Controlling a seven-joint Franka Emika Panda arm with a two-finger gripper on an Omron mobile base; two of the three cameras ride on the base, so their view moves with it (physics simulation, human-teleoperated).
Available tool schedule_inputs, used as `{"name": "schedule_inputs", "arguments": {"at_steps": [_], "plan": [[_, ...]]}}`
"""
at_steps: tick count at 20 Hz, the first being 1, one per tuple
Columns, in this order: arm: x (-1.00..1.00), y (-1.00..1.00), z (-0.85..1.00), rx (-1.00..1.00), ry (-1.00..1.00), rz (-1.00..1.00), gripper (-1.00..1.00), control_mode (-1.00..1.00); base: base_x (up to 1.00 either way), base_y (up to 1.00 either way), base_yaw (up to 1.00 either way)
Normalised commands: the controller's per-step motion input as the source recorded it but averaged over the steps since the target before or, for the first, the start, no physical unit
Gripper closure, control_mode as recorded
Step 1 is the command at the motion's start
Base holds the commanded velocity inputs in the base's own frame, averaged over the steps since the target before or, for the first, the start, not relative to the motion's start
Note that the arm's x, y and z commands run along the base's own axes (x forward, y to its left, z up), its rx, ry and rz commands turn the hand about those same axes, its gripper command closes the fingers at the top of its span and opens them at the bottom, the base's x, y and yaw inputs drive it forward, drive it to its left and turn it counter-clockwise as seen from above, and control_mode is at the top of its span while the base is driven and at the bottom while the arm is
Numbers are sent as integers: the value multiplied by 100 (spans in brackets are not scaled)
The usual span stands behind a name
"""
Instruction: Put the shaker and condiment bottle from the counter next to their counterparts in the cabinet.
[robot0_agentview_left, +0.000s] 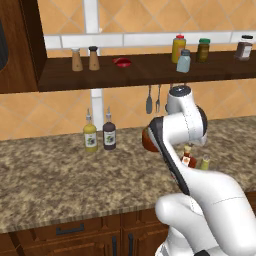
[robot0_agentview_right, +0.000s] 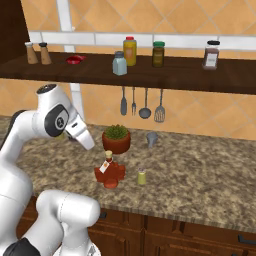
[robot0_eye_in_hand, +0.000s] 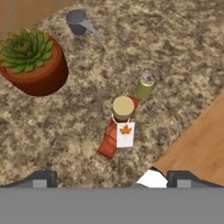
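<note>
the counter, speckled brown-and-beige granite, spans both base views; my white arm hides part of it in each. above it the cabinet, a long dark-brown open shelf, is cut off at the right edge in both base views. on the shelf stand two brown wooden shakers, a small red dish, a pale blue-grey shaker, a yellow red-capped bottle, a dark green-lidded jar and a brown jar with a white label whose print is too small to read. four utensils hang under the shelf. on the counter, a potted succulent sits in a terracotta pot, with a grey measuring cup near it. two spouted bottles, one olive and one dark, stand by the wall, their labels unreadable. the condiment bottle, red-orange with a tan cap, stands on the counter; its white tag shows an orange maple leaf and no legible writing. in the left base view my arm covers most of it. the shaker, yellow-green with a paler top, stands just beside the bottle, apart from it. my gripper hangs above the bottle, fingers spread wide and holding nothing; just their dark tips show.
</note>
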Motion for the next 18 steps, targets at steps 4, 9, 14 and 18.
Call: {"name": "schedule_inputs", "arguments": {"at_steps": [4,9,14,18], "plan": [[-2,-5,-22,1,-1,-33,-100,-100,0,0,0],[-3,0,-35,-3,-8,-27,-100,-100,0,0,0],[-4,0,-55,-20,-19,-21,-100,-100,0,0,0],[0,6,-45,-27,-14,-17,-100,-100,0,0,0]]}}
